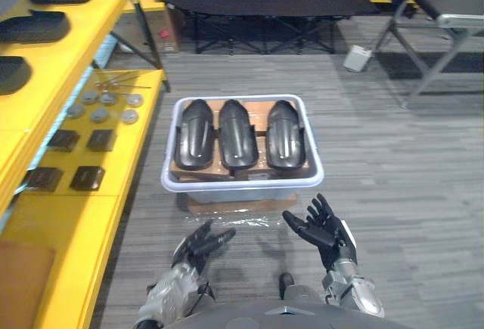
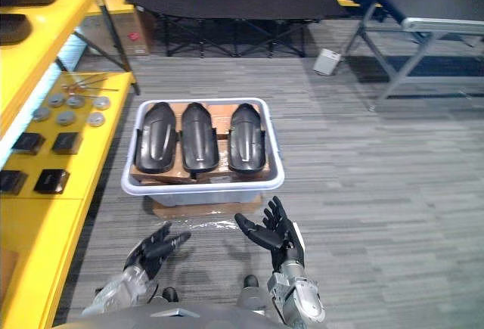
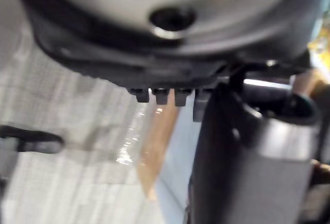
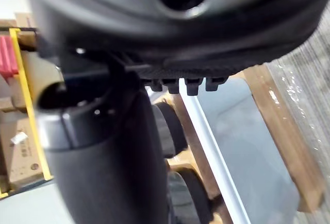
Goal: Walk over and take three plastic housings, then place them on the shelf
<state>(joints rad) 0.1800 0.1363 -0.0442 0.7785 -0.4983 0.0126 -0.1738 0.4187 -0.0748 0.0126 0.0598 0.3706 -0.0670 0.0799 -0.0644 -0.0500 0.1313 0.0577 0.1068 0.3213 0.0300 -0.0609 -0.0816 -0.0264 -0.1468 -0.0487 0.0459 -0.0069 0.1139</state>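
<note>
Left hand (image 1: 198,247), right hand (image 1: 324,227) spread open, nothing held. Housings (image 1: 238,134) packed side by side in bin (image 1: 242,185): neighbour may be dragged when one is lifted.

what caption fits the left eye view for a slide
Left hand and right hand, both open, poised before a white bin holding three black plastic housings
</note>
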